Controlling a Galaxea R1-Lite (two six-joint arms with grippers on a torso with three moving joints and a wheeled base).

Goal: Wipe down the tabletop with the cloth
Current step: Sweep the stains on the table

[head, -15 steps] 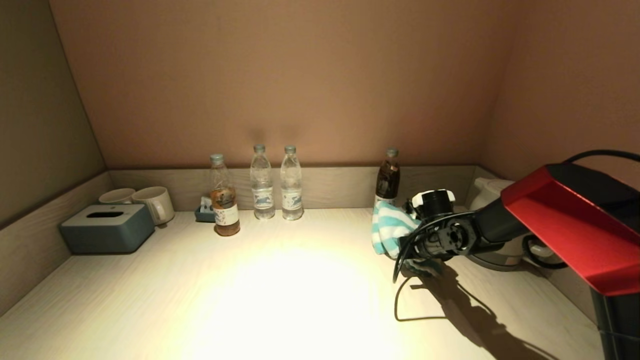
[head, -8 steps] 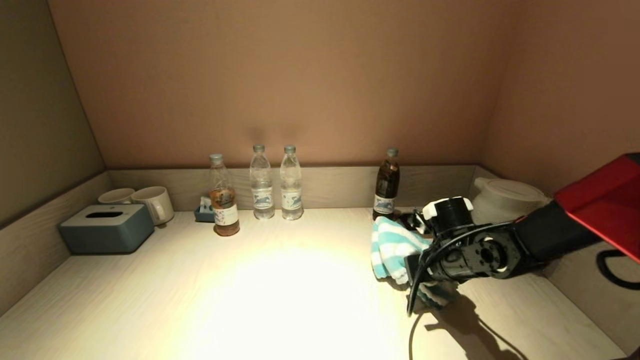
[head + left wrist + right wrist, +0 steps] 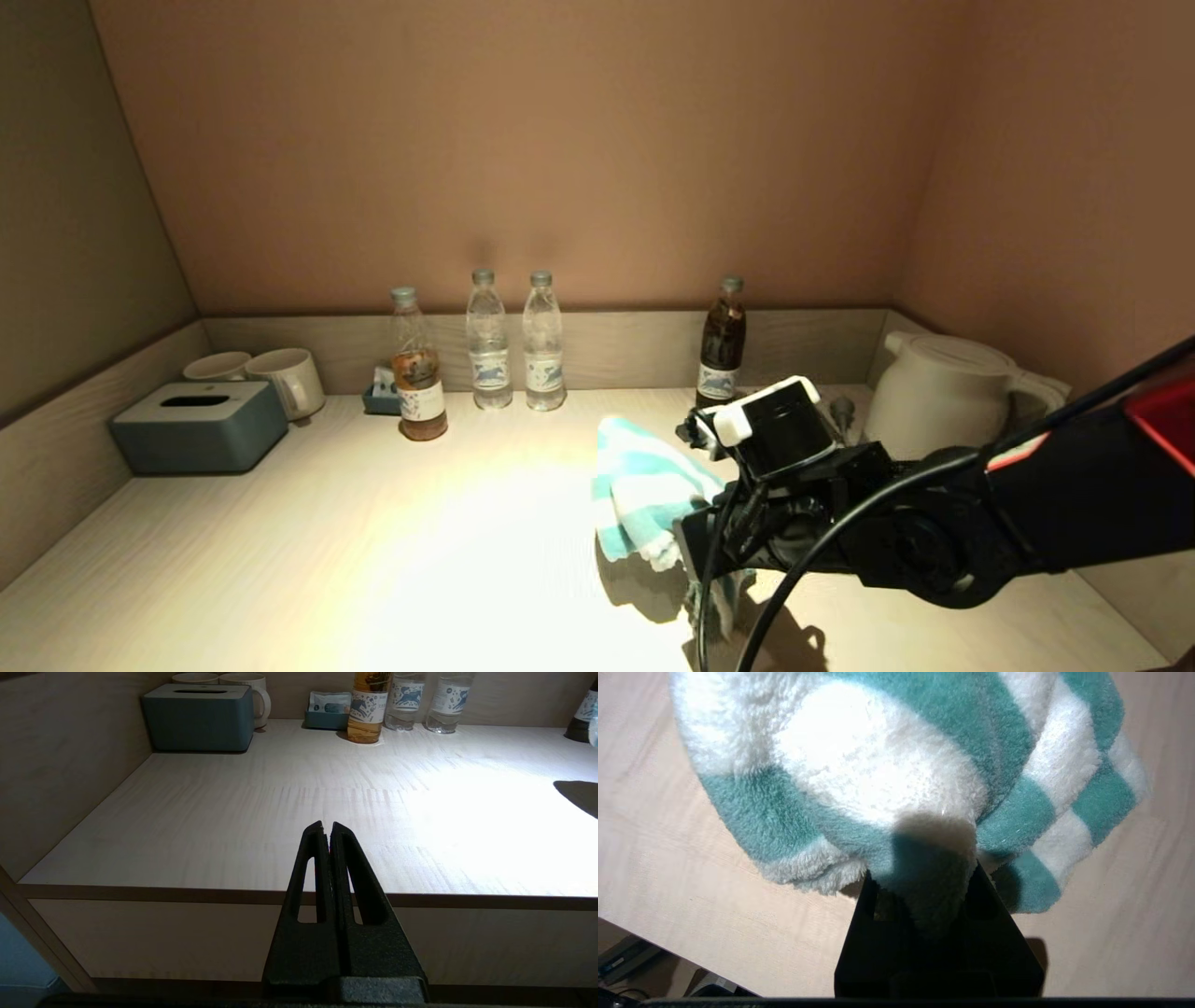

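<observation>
A fluffy teal-and-white striped cloth (image 3: 644,490) is bunched in my right gripper (image 3: 695,523), over the pale wooden tabletop (image 3: 373,541) right of centre. In the right wrist view the cloth (image 3: 887,774) fills the upper part, and my right gripper (image 3: 924,877) is shut on a fold of it, with the tabletop (image 3: 691,882) just beneath. My left gripper (image 3: 327,828) is shut and empty, parked off the table's front edge (image 3: 140,891) on the left; it does not show in the head view.
Along the back wall stand a tea bottle (image 3: 417,369), two water bottles (image 3: 490,345), (image 3: 543,345) and a dark bottle (image 3: 724,341). A grey tissue box (image 3: 201,425) and two mugs (image 3: 289,378) sit back left. A white kettle (image 3: 938,392) stands back right.
My right arm has swept the cloth from near the dark bottle leftward and toward the front of the table. The kettle is now uncovered. The left gripper shows no change.
</observation>
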